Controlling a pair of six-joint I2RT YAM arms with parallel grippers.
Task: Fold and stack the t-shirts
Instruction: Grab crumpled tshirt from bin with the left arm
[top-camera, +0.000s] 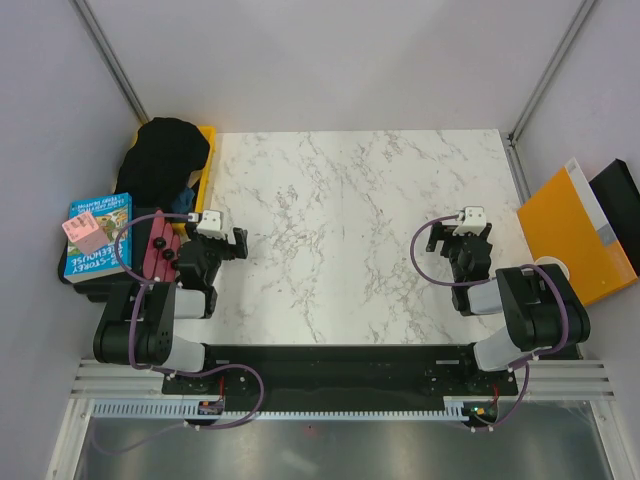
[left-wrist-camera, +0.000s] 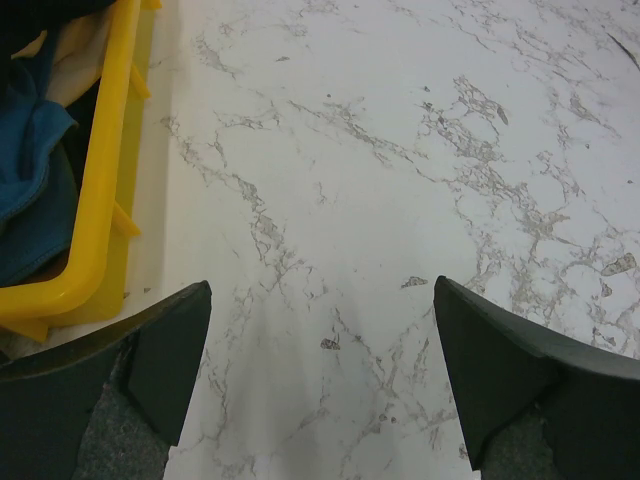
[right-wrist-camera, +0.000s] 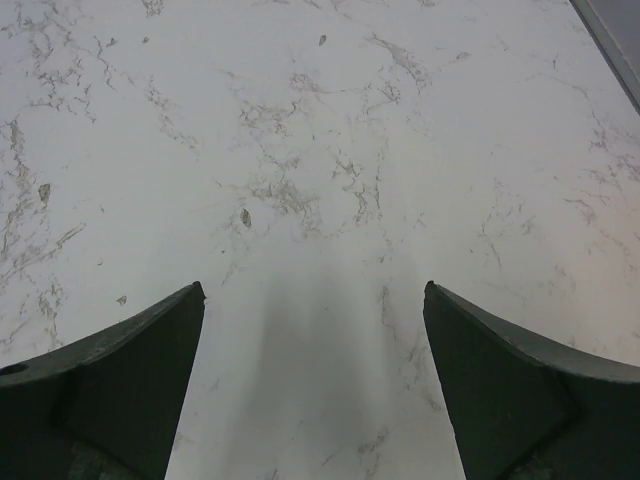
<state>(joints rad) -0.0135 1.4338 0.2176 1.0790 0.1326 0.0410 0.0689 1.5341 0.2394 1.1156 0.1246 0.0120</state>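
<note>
Left gripper (left-wrist-camera: 320, 290): fingers spread wide, nothing between them. The left wrist view shows only bare marble tabletop (left-wrist-camera: 400, 150) in the gap. Both fingertips hang over the stone, not touching it.

Right gripper (right-wrist-camera: 312, 290): fingers likewise spread wide and empty, over plain marble, with a soft shadow on the stone between them.

Top view: left gripper (top-camera: 212, 242) sits at the table's left edge and right gripper (top-camera: 462, 238) near the right edge, well apart. Both arms are drawn back toward the near side.

Just left of the left gripper, the wrist view picks up the rim of a yellow bin (left-wrist-camera: 100, 190). Inside it are a blue t-shirt (left-wrist-camera: 30, 150) and a strip of beige t-shirt (left-wrist-camera: 75, 55), bunched, not folded. The beige cloth cannot be made out from the top camera, where only a sliver of blue shows.

The top view adds what the wrist camera crops: a black t-shirt (top-camera: 165, 150) heaped over the bin's far end, covering most of it and spilling past its left side. The bin (top-camera: 207, 165) stands off the table's far-left corner.

Also seen only from above:
- a book (top-camera: 95, 235) left of the left arm, off the marble;
- an orange folder (top-camera: 575, 235) off the right edge, beside the right arm.

The right wrist view shows none of these, only stone and a dark strip at its upper-right corner.
</note>
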